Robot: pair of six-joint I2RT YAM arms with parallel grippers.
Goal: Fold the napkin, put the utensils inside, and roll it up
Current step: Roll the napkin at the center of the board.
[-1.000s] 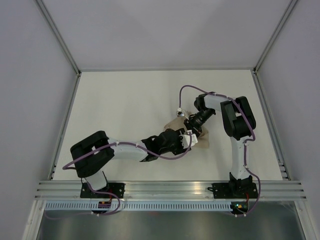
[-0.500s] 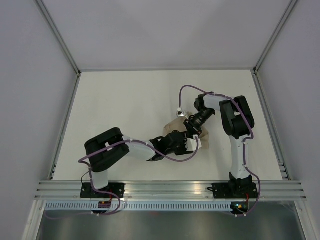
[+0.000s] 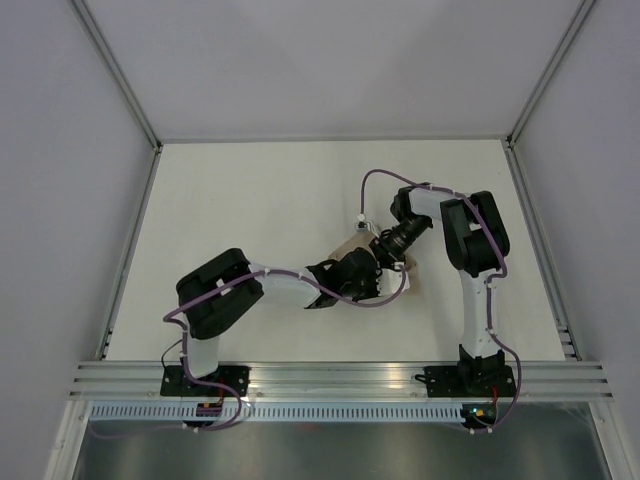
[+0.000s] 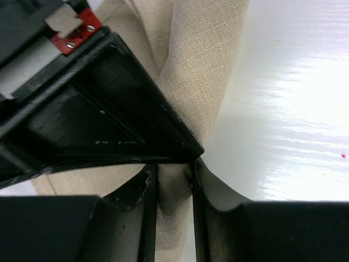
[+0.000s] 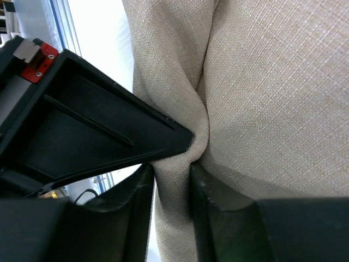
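Observation:
The tan napkin (image 3: 350,246) lies bunched on the white table, right of centre, mostly covered by the two grippers. My left gripper (image 3: 378,278) comes at it from the near left. In the left wrist view the left gripper (image 4: 173,185) is shut on a fold of the napkin (image 4: 202,65). My right gripper (image 3: 383,250) meets the cloth from the far right. Its wrist view shows the right gripper (image 5: 172,185) pinching a ridge of the napkin (image 5: 272,98) that fills the gap. The utensils are out of view.
The white table (image 3: 250,200) is fenced by an aluminium frame (image 3: 330,138) with grey walls behind and at both sides. The two arms nearly touch over the cloth. A purple cable (image 3: 385,178) loops above the right wrist.
The left arm has swung in toward the right and its gripper has shut onto a fold of the napkin. The right gripper has stayed on the cloth, barely shifting.

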